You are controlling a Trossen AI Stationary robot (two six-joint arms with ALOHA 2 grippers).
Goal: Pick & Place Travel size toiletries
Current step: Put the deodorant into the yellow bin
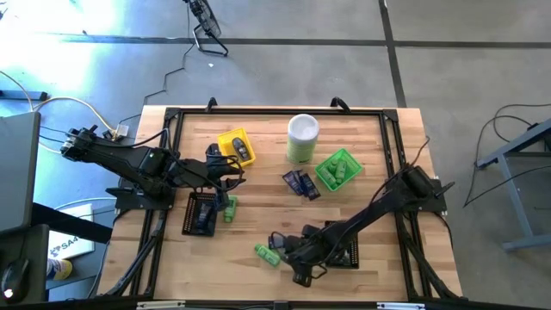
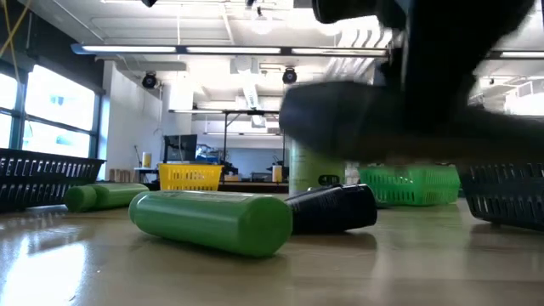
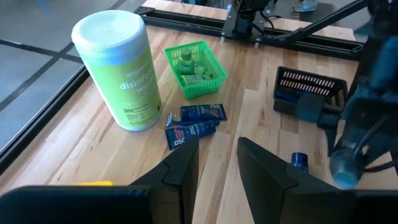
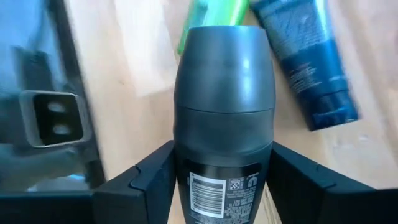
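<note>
Right gripper [image 4: 222, 180]: at the near edge of the bench [image 1: 258, 138], we see its two fingers clamped on a dark grey bottle [image 4: 224, 106] with a barcode label.
Near toiletries: a green tube [image 1: 266, 254] lies just beside the right gripper; in the low view we see it flat on the bench with a dark tube [image 2: 333, 209] behind it.
Black tray [image 1: 200, 213]: near the left arm, with a green bottle [image 1: 230, 208] beside it.
Left gripper [image 3: 217, 163]: we see it hovering just in front of the yellow tray [image 1: 235, 145], fingers narrowly apart, holding nothing.
Navy packets [image 1: 301, 183]: mid-bench, beside the green tray.
Green tray [image 1: 337, 169]: holds green bottles.
Canister [image 1: 302, 138]: upright, farthest back.
</note>
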